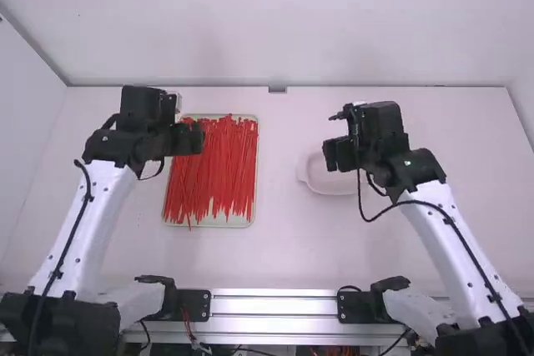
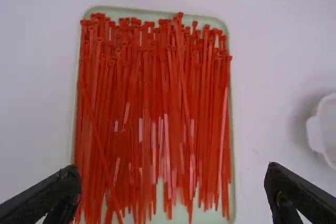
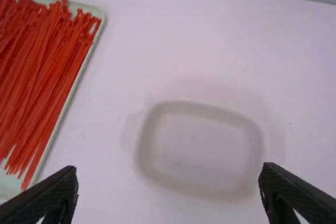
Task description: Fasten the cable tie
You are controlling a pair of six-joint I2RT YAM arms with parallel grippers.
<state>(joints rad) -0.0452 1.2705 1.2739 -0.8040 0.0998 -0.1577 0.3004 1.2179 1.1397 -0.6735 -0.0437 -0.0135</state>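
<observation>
Ties (image 1: 213, 168) are all lying in one thick red heap on a pale green tray (image 1: 227, 223), left of the middle of the tabletop (image 1: 317, 239), with the heads bunched at the far end. Honestly can pick single ties out from above, they don't just merge into one slab. The left arm (image 1: 100, 206) hangs over the tray's far left corner, and its black wrist covers that corner plus a few tie heads.

In the left wrist camera the left fingers (image 2: 47, 198) are spread wide, one on each side of the ties (image 2: 152, 119), pinching nothing. They look to be above the heap and not touching it, as far as I can see. Just the tips are in frame, and the near end of the heap and tray (image 2: 215, 20) runs out of the shot too.

White dish (image 1: 313, 177) sits right of the tray, with a strip of bare tabletop between them. The right arm (image 1: 442, 231) has its wrist over the dish and hides a good chunk of it in the high view. The right wrist camera gives the full outline of the dish (image 3: 199, 148): a rounded rectangle, pale on pale, so the rim is tough to trace.

The right fingers (image 3: 47, 198) are spread wide as well, holding nothing, with one on each side of the dish from above. An edge of the tray (image 3: 97, 13) and some ties (image 3: 37, 72) poke in, cut by the frame. The left wrist camera catches a sliver of the dish (image 2: 325, 129) at the frame edge. A small grey bracket (image 1: 277, 88) sits at the tabletop's far edge, cropped in both wrist cameras.
</observation>
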